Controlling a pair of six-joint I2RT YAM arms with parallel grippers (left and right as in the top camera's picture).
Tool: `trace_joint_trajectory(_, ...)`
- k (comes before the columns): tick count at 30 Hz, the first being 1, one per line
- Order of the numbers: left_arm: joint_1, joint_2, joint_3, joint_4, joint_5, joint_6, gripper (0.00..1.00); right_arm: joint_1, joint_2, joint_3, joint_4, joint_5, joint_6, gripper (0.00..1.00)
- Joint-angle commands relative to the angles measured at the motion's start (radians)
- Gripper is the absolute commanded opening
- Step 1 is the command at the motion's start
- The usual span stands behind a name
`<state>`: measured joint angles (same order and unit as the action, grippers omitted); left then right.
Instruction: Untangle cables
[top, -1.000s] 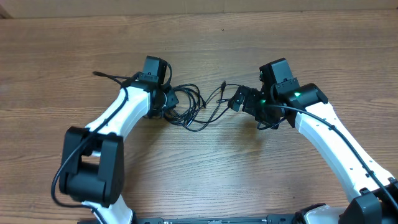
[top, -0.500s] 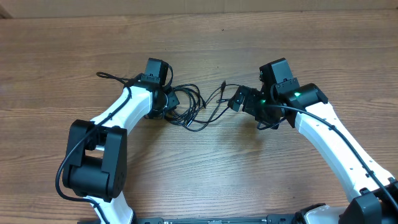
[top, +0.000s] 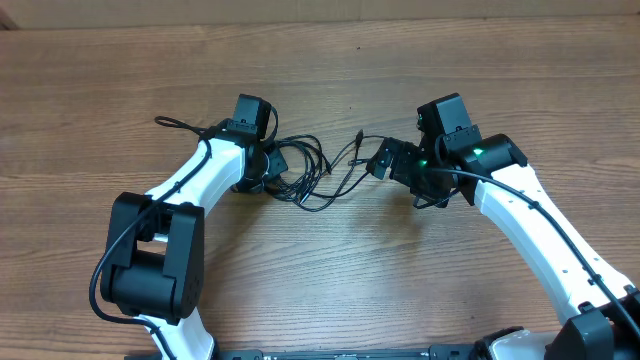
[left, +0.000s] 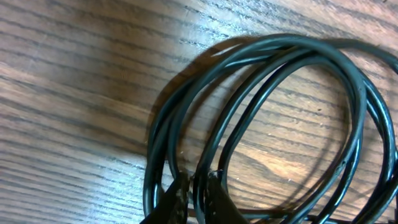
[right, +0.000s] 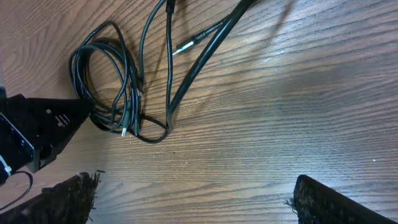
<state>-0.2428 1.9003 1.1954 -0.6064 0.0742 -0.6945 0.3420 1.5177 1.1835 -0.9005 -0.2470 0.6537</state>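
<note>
Checking in from the untangling job, so a quick rundown. My left gripper (top: 272, 166) is down on the left edge of the cables (top: 305, 170), which lie in a loose black tangle on the wooden table (top: 320, 280), right between my two arms. On the left wrist camera the fingertips (left: 176, 204) are pretty much together, with one black strand of the coil pinched between them. The other loops curve off up and to the right, lying flat on the wood.

My right gripper (top: 383, 160) sits just to the right of the tangle, jaws spread wide with nothing between them. Its fingers (right: 323, 200) only show at the bottom corners of the right wrist view, over bare wood. From that side the coil is at the upper left, close to my left arm's dark tip. A couple of long strands run up out of frame, and a silver-tipped plug (right: 185, 45) lies right beside them. Can't tell from any view how many separate cords are in the pile.
</note>
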Motion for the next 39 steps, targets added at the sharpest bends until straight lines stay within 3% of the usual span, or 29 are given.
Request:
trace_joint_trajectory(1,-0.006,0.009,-0.003,0.002,-0.004,0.022,0.11,0.005,0.001,-0.002,0.002,0.010,-0.012,1.00)
trace_joint_trajectory(16,-0.001,0.107,0.002,0.057,0.016,0.052,0.04,0.005,0.002,-0.002,-0.021,0.010,-0.012,1.00)
trace_joint_trajectory(22,0.024,0.005,0.090,-0.090,0.079,0.117,0.04,0.005,0.002,-0.002,-0.020,-0.001,-0.011,1.00)
trace_joint_trajectory(29,0.031,-0.171,0.206,-0.223,0.198,0.134,0.04,0.005,0.002,-0.002,-0.009,-0.177,-0.007,1.00)
trace_joint_trajectory(39,0.031,-0.306,0.221,-0.219,0.312,0.018,0.04,0.121,0.002,-0.002,0.093,-0.225,0.230,1.00)
